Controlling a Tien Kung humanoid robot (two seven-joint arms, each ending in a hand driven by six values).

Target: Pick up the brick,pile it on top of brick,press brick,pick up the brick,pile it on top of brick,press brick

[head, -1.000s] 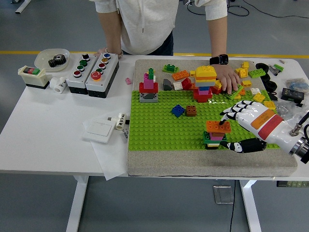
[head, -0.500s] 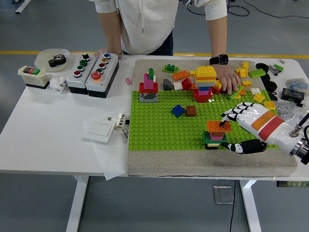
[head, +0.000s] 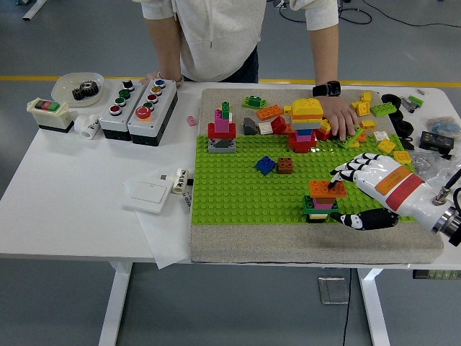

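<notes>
One fingertip [head: 333, 185] of the right hand [head: 367, 189] rests on the orange brick [head: 326, 189] that tops a small stack of bricks [head: 322, 202]; the other fingers are loosely extended just behind it, and the dark thumb lies low beside the stack's right side, so the hand presses down with nothing gripped. The wrist and white forearm with an orange-red band run back from the fingers toward the lower right edge. Compared with the earlier pictures the hand has barely shifted, sitting a touch lower on the same brick, and the stack stands where it did. The stack stands on the green baseplate [head: 245, 189], which lies on a grey mat [head: 288, 245]. Left of the fingers and a little farther off sit a blue brick [head: 266, 164] and a brown brick [head: 285, 165], side by side. Beyond the fingers, toward the far side, rises a taller tower [head: 305, 124] capped with yellow, and a person's hand [head: 338, 115] with a watch rests among loose bricks just right of it. Far left of the fingers are a red and pink stack [head: 222, 128], two button boxes [head: 138, 102] and a white switch plate [head: 148, 192]. No writing can be read anywhere.
</notes>
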